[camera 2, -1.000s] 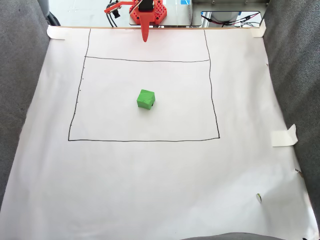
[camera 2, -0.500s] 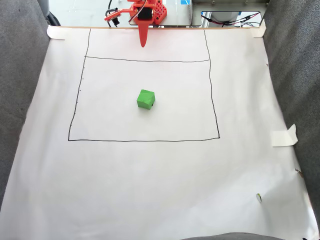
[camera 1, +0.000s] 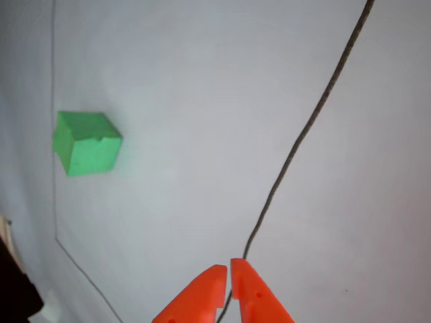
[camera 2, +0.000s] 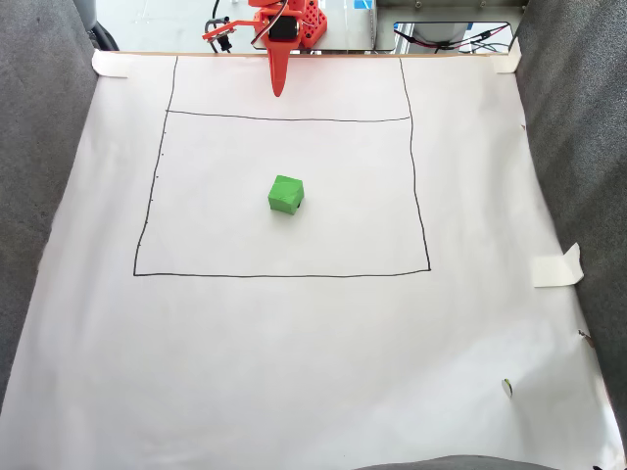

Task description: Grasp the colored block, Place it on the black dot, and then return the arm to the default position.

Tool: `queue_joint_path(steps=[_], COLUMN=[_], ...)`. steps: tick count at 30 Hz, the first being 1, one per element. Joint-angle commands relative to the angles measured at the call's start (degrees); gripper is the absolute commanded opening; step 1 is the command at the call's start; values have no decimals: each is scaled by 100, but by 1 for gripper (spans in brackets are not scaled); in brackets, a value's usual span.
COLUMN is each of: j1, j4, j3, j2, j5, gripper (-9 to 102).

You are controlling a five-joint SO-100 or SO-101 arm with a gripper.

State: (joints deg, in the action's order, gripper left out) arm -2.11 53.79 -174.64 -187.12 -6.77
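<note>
White paper (camera 2: pixel 313 333) underfoot, green block (camera 2: pixel 285 195) sits mid-square; gripper (camera 2: pixel 278 90) hangs pinched shut, empty, well apart — fetching or parked, can't say.

I am looking at my bright orange-red plastic arm (camera 2: pixel 284 22), its printed body showing a perforated, honeycomb-like shell on the right side in the fixed view. A black block, probably a motor, is sitting in the middle of it, and thin dark cables are trailing off its left end. The orange two-finger gripper (camera 2: pixel 278 90) is tapering to one slim point there; in the other view its fingertips (camera 1: pixel 217 274) are appearing as two smooth, matte orange wedges.
</note>
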Motion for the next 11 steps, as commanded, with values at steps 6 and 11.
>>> queue_joint_path(steps=[6,11], j1=[9,9], j4=[167,167], j3=[97,97], j2=[-18,-18], j5=[9,-9], gripper=[0,0])
